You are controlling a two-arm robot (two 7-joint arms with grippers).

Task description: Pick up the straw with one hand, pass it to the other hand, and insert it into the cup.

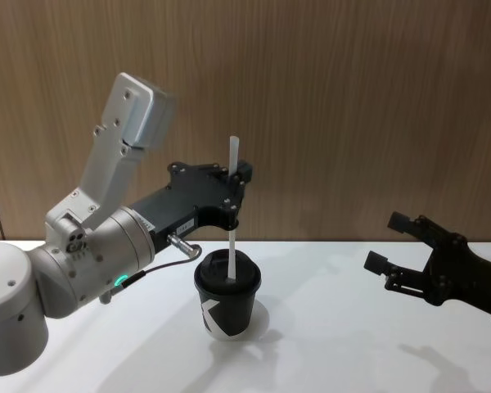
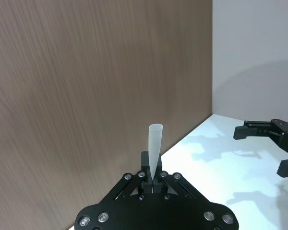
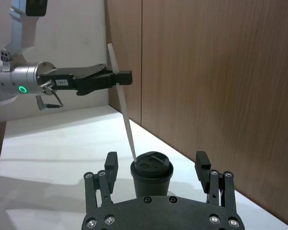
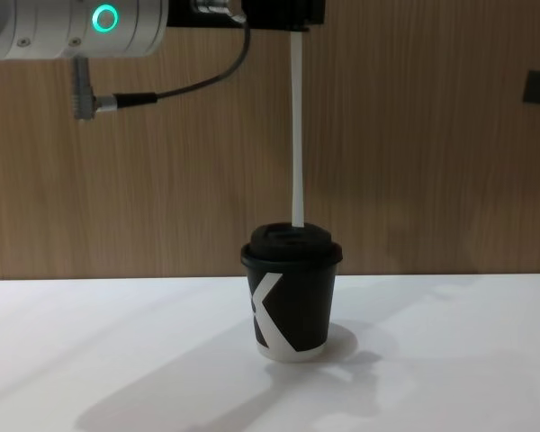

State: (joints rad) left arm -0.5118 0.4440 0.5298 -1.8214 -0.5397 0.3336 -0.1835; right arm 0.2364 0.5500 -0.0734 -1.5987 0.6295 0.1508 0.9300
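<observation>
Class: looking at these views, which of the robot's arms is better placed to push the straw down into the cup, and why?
Left. The left gripper is shut on the straw, held upright with its lower end at the cup lid. The right gripper is open, off to the side.

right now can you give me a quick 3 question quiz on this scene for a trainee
1. True or false: the left claw is shut on the straw.
2. Multiple choice: where is the straw's lower end? A) lying flat on the table B) at the domed lid of the black paper cup C) between the right claw's fingers.
3. Short answer: what state is the right claw in, and where is it?

Key:
1. True. It grips the straw near its upper end, holding it almost upright above the cup.
2. B. The tip meets the lid; how deep it sits cannot be told.
3. Open and holding nothing, off to the right of the cup, above the white table.
</observation>
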